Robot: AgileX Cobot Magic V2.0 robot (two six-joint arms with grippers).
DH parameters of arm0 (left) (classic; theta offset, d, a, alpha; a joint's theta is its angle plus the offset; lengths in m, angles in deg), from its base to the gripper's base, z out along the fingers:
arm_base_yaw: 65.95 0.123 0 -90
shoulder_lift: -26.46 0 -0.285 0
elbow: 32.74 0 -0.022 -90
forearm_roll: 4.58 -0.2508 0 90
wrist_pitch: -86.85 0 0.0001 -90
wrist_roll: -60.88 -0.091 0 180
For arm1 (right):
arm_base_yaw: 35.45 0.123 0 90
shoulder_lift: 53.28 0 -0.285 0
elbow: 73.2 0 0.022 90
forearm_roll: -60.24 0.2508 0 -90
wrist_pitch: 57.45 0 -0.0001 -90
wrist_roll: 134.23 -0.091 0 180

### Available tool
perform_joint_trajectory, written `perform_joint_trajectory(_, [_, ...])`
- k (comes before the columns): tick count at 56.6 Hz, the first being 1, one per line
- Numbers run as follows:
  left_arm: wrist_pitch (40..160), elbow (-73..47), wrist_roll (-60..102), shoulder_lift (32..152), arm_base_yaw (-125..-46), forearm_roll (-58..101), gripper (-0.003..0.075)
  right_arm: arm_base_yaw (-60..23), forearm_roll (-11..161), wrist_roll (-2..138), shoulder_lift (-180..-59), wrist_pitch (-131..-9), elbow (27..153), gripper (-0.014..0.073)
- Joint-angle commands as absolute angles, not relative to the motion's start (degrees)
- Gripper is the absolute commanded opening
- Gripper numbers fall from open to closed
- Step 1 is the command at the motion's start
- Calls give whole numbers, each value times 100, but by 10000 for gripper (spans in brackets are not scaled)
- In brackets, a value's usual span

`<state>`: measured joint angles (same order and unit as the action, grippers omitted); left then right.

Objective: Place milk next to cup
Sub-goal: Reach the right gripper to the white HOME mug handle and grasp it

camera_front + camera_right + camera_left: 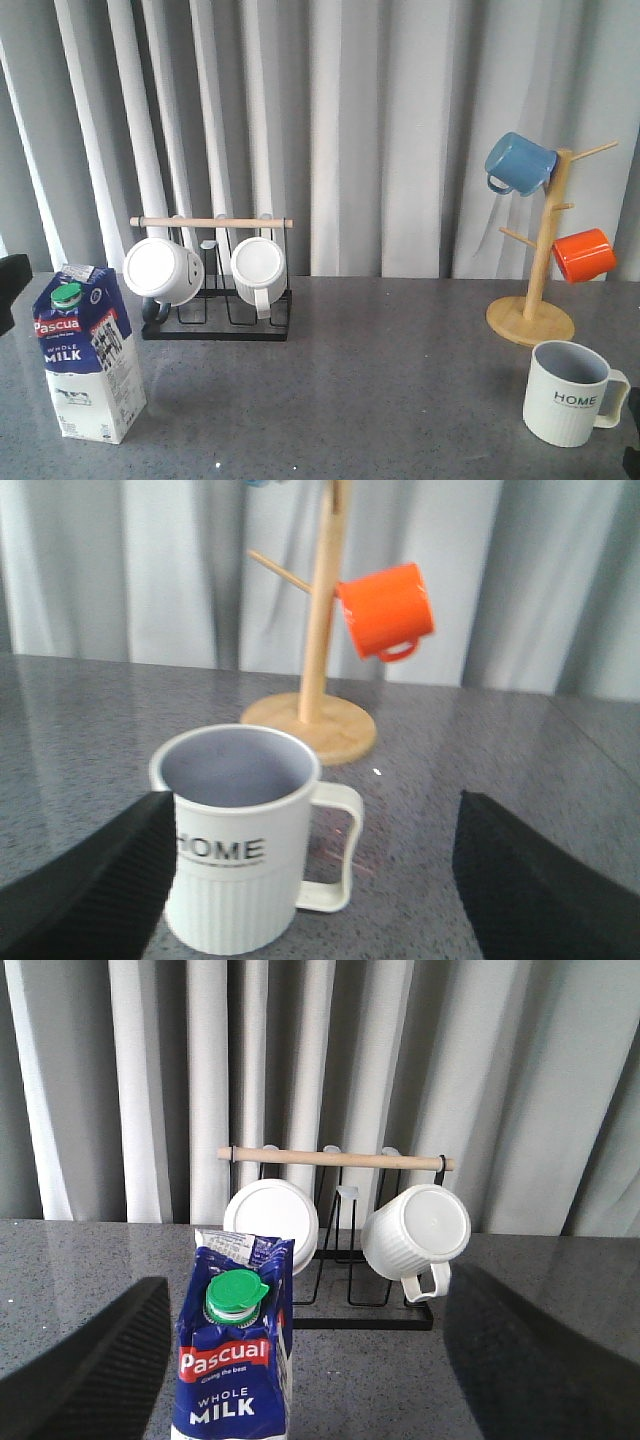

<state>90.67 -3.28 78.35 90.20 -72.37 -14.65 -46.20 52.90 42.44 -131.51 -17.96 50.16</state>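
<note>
The milk (pixel 88 350), a blue-and-white carton with a green cap, stands upright at the front left of the grey table. The cup (pixel 570 392), a ribbed pale mug with "HOME" on it, stands at the front right, handle to the right. My left gripper (pixel 310 1380) is open and empty. The milk (pixel 235 1360) stands just ahead of it, between the two fingers and nearer one finger (pixel 90 1360). My right gripper (pixel 315 890) is open and empty. The cup (pixel 240 870) stands between its fingers, close to one finger (pixel 90 890).
A black wire rack (pixel 215 325) with a wooden bar holds two plain white mugs behind the milk. A wooden mug tree (pixel 535 300) behind the cup carries a blue mug (pixel 520 162) and an orange mug (pixel 585 254). Grey curtains close the back.
</note>
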Motion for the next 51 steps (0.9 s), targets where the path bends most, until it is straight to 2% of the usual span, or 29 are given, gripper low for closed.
perform_joint_trajectory(1, [8631,-523,7860,8971,-7280,-1419,533,-4660,5776,4476,-13480,-1026,5138,550])
perform_joint_trajectory(14, [8631,-523,7860,8971,-7280,-1419,533,-4660,6311,4907,-14329,-649,5251,550])
perform_joint_trajectory(29, [8631,-523,7860,8971,-7280,-1419,533,-4950,6024,4985,-14969,-652,5719,550])
perform_joint_trajectory(51, [8631,-523,7860,8971,-7280,-1419,533,-4961,5808,4979,-15709,-549,6226,549])
